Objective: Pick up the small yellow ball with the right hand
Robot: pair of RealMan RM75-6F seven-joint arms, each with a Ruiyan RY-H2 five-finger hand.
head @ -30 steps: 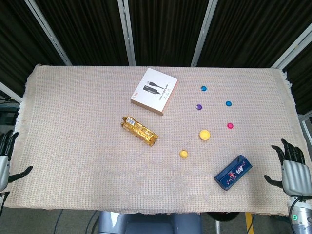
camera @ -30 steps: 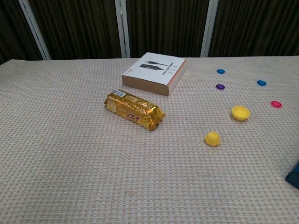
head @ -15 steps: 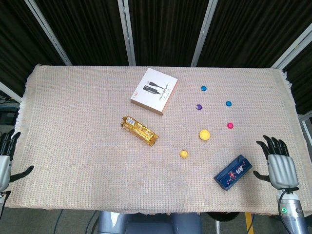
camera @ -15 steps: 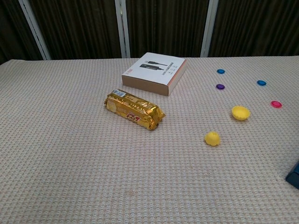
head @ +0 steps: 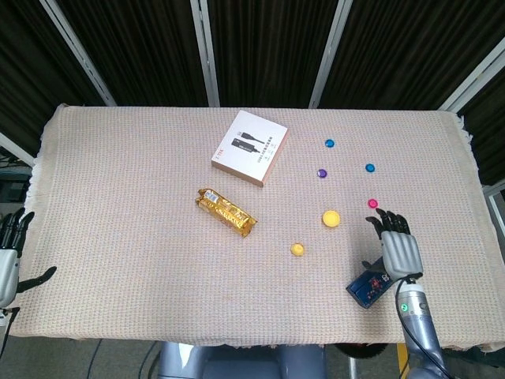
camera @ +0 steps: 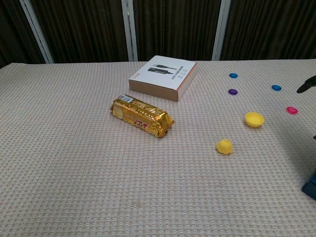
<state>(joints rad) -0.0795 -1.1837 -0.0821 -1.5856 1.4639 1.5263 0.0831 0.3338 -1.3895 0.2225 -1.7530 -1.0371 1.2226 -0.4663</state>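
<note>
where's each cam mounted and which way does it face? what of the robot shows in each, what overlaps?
Head view: high above the near edge, looking steeply down on the whole table; shows the right hand, open over the blue box, and the left hand at the left edge.
Chest view: low at the near edge, looking across toward the dark curtain; only a dark fingertip at the right edge.
Shared: small yellow ball, gold snack bar, white box.
</note>
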